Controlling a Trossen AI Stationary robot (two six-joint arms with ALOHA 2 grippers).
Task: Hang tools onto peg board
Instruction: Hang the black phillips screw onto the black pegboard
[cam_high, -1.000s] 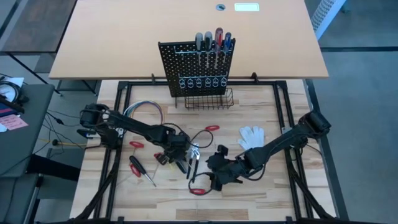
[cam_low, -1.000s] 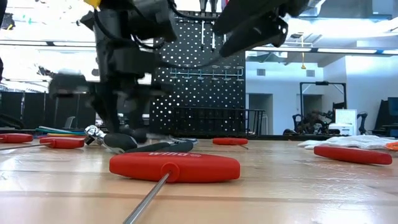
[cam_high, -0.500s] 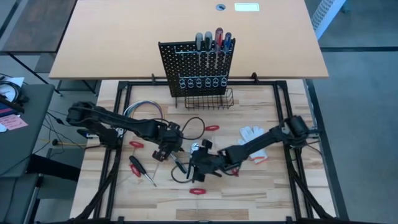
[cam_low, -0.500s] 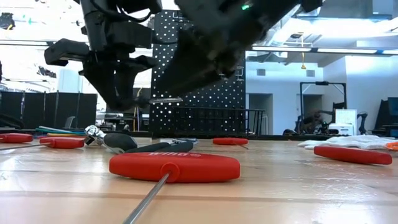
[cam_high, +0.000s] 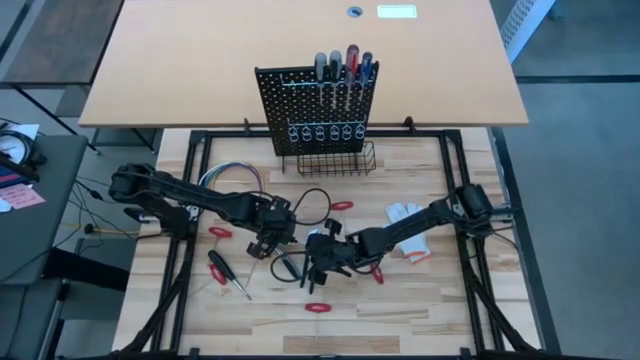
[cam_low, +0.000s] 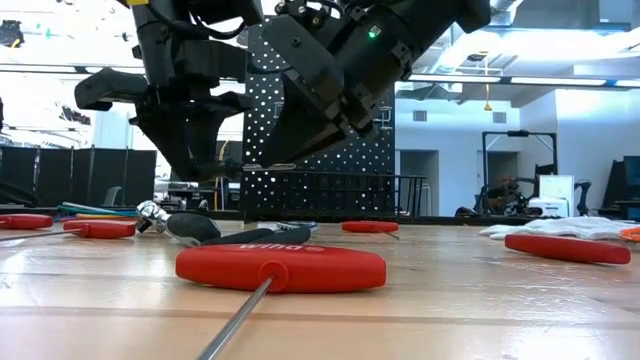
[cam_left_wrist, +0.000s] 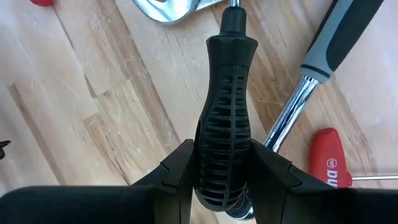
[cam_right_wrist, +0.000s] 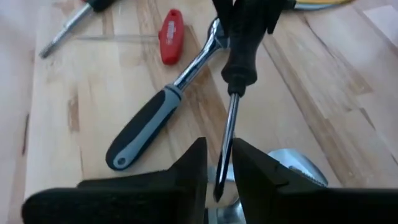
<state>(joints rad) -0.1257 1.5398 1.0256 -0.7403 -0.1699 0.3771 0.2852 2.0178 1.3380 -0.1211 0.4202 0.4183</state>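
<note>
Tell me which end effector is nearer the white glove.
Right. The right end effector sits a little way left of the white glove; the left end effector, gripping the black-handled screwdriver, lies farther left.

Premises: a robotics laboratory or test workshop. Evidence: a butcher-block wooden table (cam_high: 420, 300) enclosed by a black metal frame (cam_high: 455, 180) carrying two dark robot arms; a second, plain tan table (cam_high: 200, 60) behind it; grey floor on both sides. The low view shows an open room with bright ceiling lighting, white walls, dark partition panels (cam_low: 40, 170) along one side and further equipment on stands (cam_low: 505, 160) at the far end. Cables (cam_high: 95, 225) trail beside the frame.
</note>
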